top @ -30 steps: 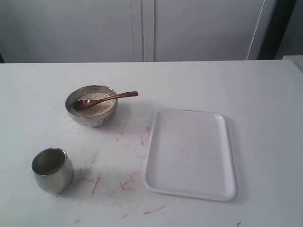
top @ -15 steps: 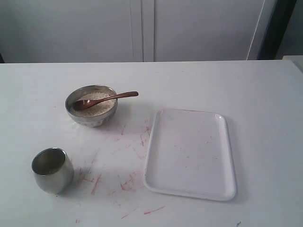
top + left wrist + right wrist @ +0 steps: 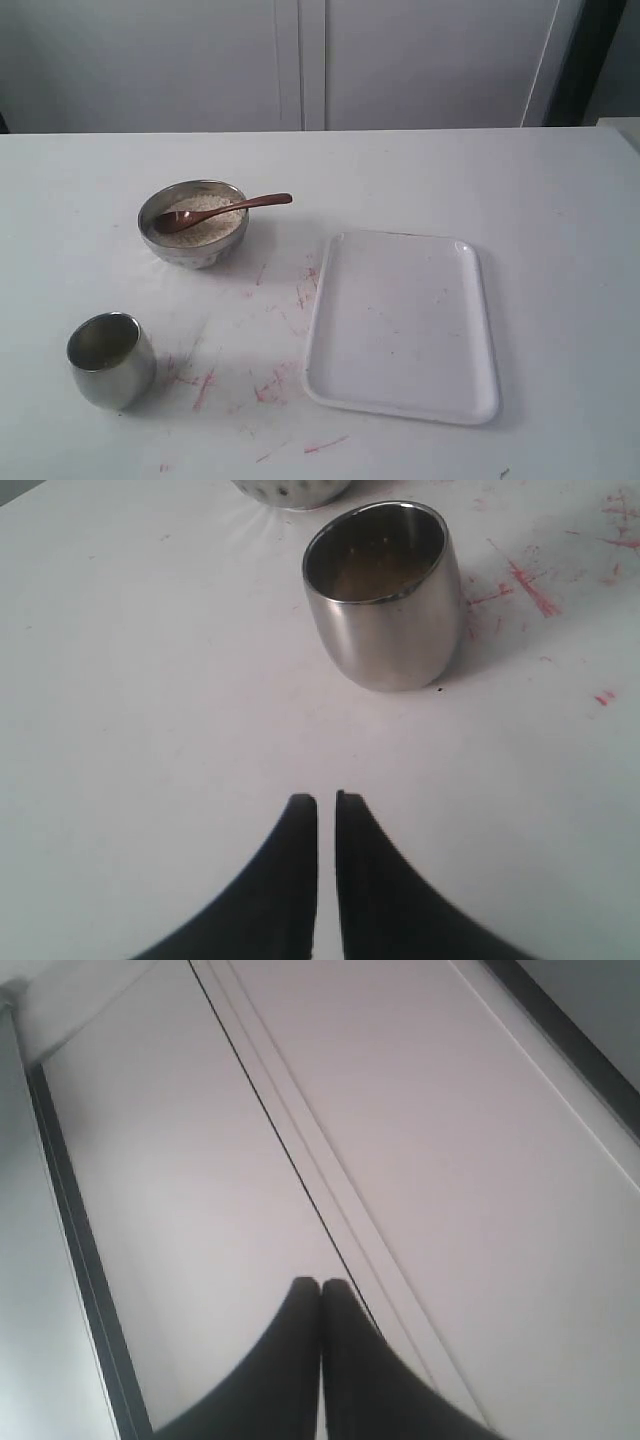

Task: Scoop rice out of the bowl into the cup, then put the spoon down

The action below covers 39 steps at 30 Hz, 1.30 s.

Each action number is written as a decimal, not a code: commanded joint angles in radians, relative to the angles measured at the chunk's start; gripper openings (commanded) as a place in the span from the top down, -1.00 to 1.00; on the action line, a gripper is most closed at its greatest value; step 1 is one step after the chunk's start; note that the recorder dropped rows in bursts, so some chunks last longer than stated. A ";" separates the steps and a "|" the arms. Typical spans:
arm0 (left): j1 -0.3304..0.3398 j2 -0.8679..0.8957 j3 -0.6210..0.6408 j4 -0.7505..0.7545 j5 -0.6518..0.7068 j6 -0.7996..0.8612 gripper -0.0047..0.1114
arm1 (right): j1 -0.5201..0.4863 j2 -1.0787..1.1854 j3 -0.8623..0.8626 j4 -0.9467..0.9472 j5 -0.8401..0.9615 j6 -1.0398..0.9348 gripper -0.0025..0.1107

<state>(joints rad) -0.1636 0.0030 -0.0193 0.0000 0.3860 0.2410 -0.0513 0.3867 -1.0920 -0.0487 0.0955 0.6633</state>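
A steel bowl (image 3: 193,244) of off-white rice (image 3: 208,222) stands left of the table's middle. A dark wooden spoon (image 3: 230,209) lies in it, its handle sticking out over the right rim. The steel cup (image 3: 110,359) stands upright near the front left; the left wrist view shows the cup (image 3: 385,595) a short way ahead of my left gripper (image 3: 326,800). That gripper's fingers are nearly together with only a thin slit, holding nothing. My right gripper (image 3: 320,1285) is shut and empty, facing a white cabinet. Neither arm shows in the exterior view.
A white rectangular tray (image 3: 400,325) lies right of the bowl and cup. Red marks (image 3: 275,385) stain the white table between cup and tray. White cabinet doors (image 3: 300,60) stand behind the table's far edge.
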 commanded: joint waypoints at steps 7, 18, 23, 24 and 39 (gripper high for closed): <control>-0.002 -0.003 0.009 0.000 0.033 -0.006 0.67 | 0.096 0.231 -0.188 0.183 0.271 -0.331 0.96; -0.002 -0.003 0.009 0.000 0.033 -0.006 0.67 | 0.140 0.580 -0.353 0.741 0.668 -0.977 0.96; -0.002 -0.003 0.009 0.000 0.033 -0.006 0.67 | 0.140 0.754 -0.364 0.753 0.731 -0.974 0.96; -0.002 -0.003 0.009 0.000 0.033 -0.006 0.67 | 0.140 0.792 -0.364 0.757 0.726 -0.974 0.96; -0.002 -0.003 0.009 0.000 0.033 -0.006 0.67 | 0.421 1.092 -0.366 0.663 0.771 -1.650 0.96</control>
<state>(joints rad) -0.1636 0.0030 -0.0193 0.0000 0.3860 0.2410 0.3414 1.4466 -1.4521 0.6900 0.9192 -0.9528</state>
